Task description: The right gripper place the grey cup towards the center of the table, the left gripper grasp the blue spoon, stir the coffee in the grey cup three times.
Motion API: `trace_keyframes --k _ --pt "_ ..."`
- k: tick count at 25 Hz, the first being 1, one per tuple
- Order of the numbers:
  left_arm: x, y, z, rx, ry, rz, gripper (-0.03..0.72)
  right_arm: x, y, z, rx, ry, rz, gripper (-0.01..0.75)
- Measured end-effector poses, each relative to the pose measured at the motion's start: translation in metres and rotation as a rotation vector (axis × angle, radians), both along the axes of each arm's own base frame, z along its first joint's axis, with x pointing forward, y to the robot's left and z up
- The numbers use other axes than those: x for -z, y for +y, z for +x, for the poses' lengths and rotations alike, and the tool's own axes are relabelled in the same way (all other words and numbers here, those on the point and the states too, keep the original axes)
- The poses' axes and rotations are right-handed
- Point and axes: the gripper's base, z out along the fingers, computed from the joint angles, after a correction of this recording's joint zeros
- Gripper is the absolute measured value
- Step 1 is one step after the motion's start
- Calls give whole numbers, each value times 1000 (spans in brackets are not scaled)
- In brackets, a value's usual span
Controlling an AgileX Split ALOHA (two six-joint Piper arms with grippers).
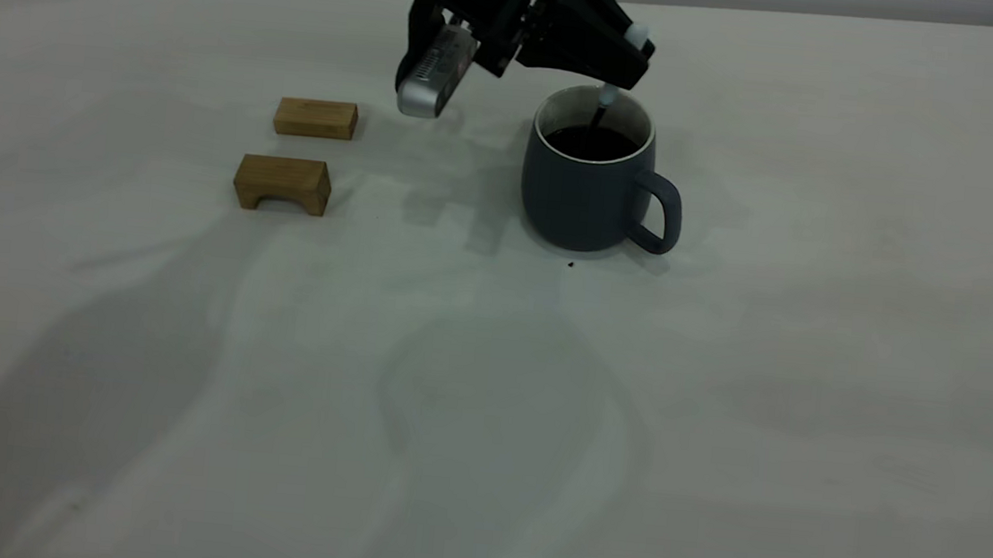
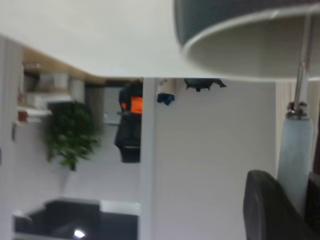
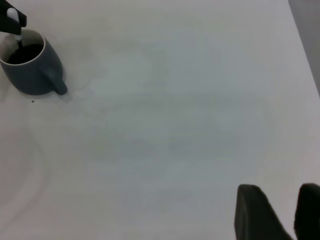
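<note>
My left pincer (image 1: 616, 63), upper centre, holds the blue spoon (image 1: 607, 98) in the grey cup (image 1: 590, 184). Right pincer (image 3: 280, 212) parted, idle. A wide stir could slop the coffee (image 1: 589, 141) or tip it

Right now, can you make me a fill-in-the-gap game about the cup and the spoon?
1. The left gripper holds the spoon with its bowl end down in the ____.
2. The cup is filled with dark ____.
3. Left of the cup lie two wooden ____.
4. The right gripper is far from the cup, with jaws ____.

Missing words: cup; coffee; blocks; open
</note>
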Motion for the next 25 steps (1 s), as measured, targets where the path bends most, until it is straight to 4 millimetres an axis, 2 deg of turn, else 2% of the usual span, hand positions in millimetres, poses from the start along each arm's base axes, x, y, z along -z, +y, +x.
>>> trace_keyframes --k 5,7,13,17,21,23,25 --pt "2 1 -1 50 -84 0 148 0 0 0 0 0 0 238" --pt "2 1 -1 57 -96 0 175 0 0 0 0 0 0 238" --pt "3 2 -1 102 -165 9 382 0 0 0 0 0 0 238" --pt "-2 11 0 227 -301 148 427 0 0 0 0 0 0 238" --pt "-35 29 7 447 -574 371 432 0 0 0 0 0 0 238" --pt "-63 38 10 524 -695 458 432 0 0 0 0 0 0 238" --pt "-99 46 12 565 -798 550 432 0 0 0 0 0 0 238"
